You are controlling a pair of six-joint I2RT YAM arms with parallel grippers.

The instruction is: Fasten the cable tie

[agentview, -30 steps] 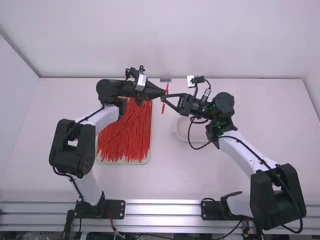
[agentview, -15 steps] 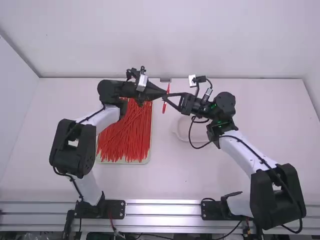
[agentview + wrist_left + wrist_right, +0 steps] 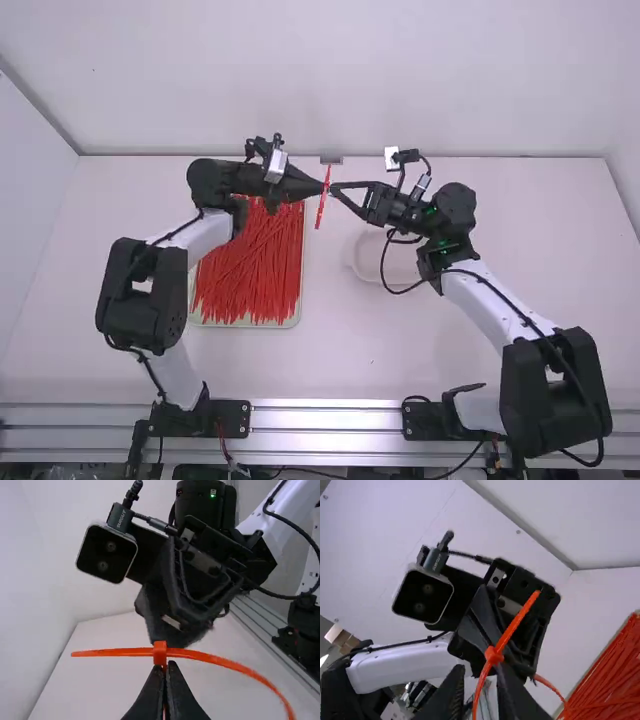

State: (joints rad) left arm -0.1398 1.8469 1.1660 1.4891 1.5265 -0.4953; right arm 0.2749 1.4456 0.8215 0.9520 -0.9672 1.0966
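Left gripper (image 3: 322, 183) and right gripper (image 3: 337, 188) meet tip to tip above the far middle of the table (image 3: 500, 220) in my high view. The red cable tie (image 3: 320, 203) lies roughly level between them. A pile of spare ties (image 3: 250, 265) lies on a tray (image 3: 296, 322) below the left arm.

On the left wrist feed, my left gripper (image 3: 161, 667) has its fingers pressed together on the cable tie (image 3: 210, 657) at its head, with the strap running crosswise.

On the right wrist feed, the right gripper (image 3: 480, 672) has its fingers apart, and the cable tie (image 3: 512, 625) passes between them. The spare ties (image 3: 615, 680) lie beyond.
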